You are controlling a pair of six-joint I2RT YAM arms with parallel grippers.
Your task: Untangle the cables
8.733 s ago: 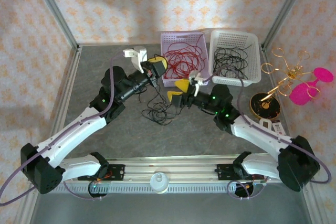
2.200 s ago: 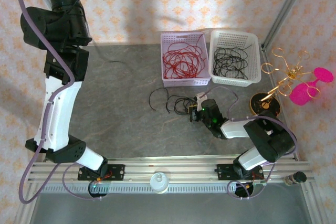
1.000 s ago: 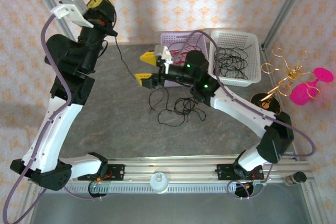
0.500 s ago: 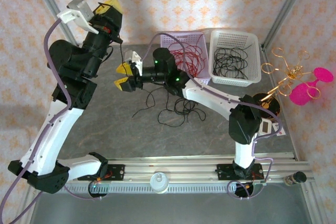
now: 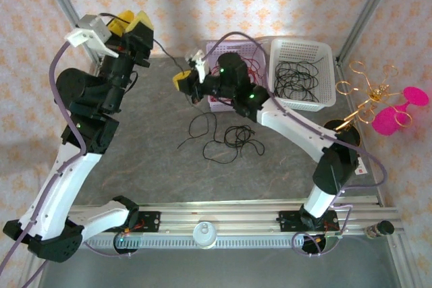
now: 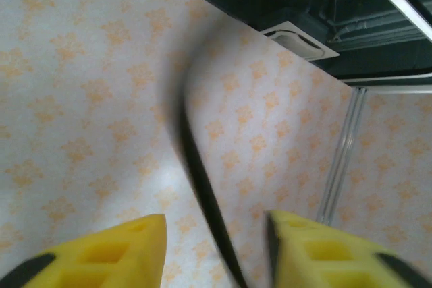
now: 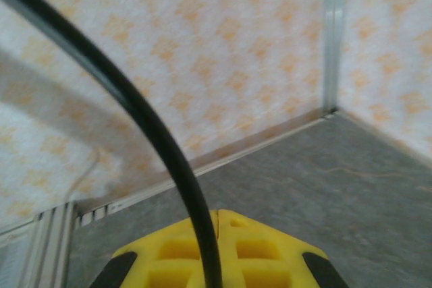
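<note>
At the far left, the raised left gripper (image 5: 133, 21) stands released, its yellow fingers (image 6: 115, 251) spread apart, and a single thin black cable (image 7: 145, 123) runs loose through the gap between them in the left wrist view. That cable crosses the air to the right gripper (image 5: 183, 80), poised above the far middle of the grey stone-patterned counter (image 5: 148, 160), where the yellow fingers (image 7: 263, 254) are clenched together on it. Below and just right of that gripper, a loose tangle of thin black cables (image 5: 229, 138) lies spread on the counter's centre. Behind it, at the far edge, a lavender plastic basket (image 5: 216, 104) holds curly red cables (image 5: 256, 67), largely screened by the right arm. Just beside it on the right, a white plastic basket (image 5: 329, 72) holds a coil of black cables (image 5: 297, 75). At the far right stands a stiff gold wire stand (image 5: 368, 96) on a dark round base.
</note>
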